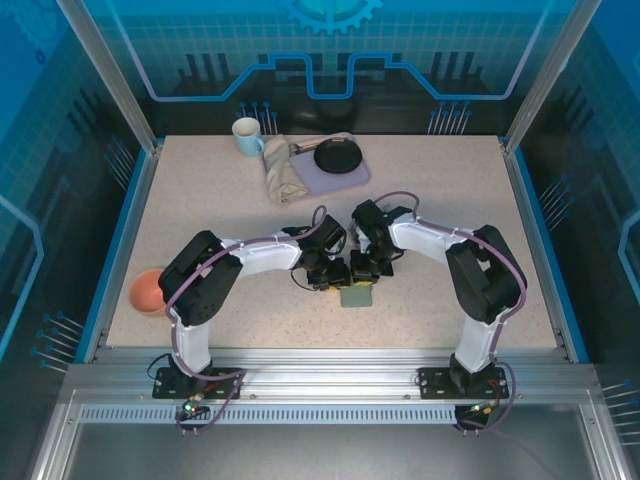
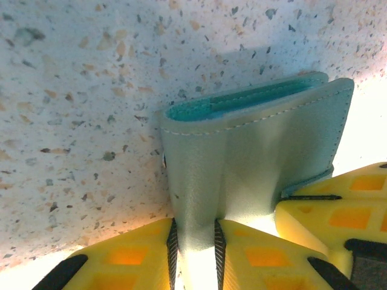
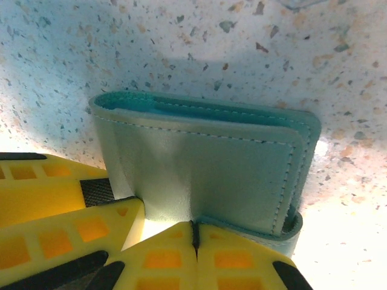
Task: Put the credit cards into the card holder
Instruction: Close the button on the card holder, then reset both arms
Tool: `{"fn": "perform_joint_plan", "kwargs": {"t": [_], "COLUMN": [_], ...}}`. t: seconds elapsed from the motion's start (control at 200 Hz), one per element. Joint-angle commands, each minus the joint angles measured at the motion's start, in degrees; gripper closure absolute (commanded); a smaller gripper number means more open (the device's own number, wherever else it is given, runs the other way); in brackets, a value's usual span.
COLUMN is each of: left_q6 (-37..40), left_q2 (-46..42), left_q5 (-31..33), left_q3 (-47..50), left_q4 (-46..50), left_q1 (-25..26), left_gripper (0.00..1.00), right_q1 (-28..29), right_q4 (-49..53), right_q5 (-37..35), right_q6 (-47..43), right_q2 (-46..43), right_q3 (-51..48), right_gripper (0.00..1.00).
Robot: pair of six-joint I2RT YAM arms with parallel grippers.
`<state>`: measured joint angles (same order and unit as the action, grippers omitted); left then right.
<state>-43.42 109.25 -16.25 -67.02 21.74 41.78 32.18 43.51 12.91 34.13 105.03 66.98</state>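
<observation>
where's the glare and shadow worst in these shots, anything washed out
Left wrist view: table blown out white at the right edge beside the card holder, its shadow falling above it. Right wrist view: washed-out patch lower right, soft shadow upper left. Top view: even light on the table.

Soft shadow behind the card holder (image 3: 205, 163); corners glare white.

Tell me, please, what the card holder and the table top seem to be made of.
The card holder looks like soft leather or imitation leather, matte grey-green with teal inside: fine grain, stitched edges, creases where pinched. The table top looks like speckled stone or stone-patterned laminate, smooth with a slight sheen; which, I cannot tell.
</observation>
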Motion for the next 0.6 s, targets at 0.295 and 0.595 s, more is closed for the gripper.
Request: {"fn": "perform_joint_plan", "kwargs": {"t": [0.295, 0.595], "left_q6": [0.53, 9.46], "left_q2": [-9.73, -31.87], "left_q5": [9.14, 43.47], "left_q3": [4.37, 14.02], "left_q4": [-1.77, 1.86], "left_q1": [0.34, -7.77], "left_gripper": [0.62, 0.07], "right_q1": [2.48, -8.84], "right_q4": [-5.04, -19.95], "right_q5": [-8.94, -50.41], "right_q6": [1.18, -11.2], "right_q2": [-14.19, -35.37], "right_q3": [-3.91, -18.64], "right_gripper": [0.63, 0.03]}}
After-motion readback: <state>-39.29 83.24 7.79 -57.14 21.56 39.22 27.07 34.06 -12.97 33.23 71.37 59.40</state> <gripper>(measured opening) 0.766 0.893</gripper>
